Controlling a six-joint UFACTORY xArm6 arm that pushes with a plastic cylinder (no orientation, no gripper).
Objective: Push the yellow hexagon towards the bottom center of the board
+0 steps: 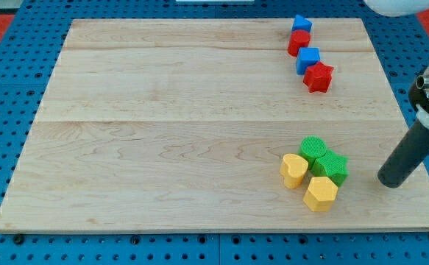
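The yellow hexagon (321, 193) lies near the board's bottom edge, right of centre. It touches a yellow heart-shaped block (293, 171) on its upper left and a green star (332, 167) above it. A green cylinder-like block (313, 149) sits above those. My tip (391, 181) rests on the board to the right of this cluster, roughly a block's width or more from the green star and the yellow hexagon, touching no block.
At the view's top right a diagonal row holds a blue block (301, 25), a red block (299, 42), a blue cube (308, 59) and a red star (318, 76). The wooden board (162, 132) lies on a blue perforated table.
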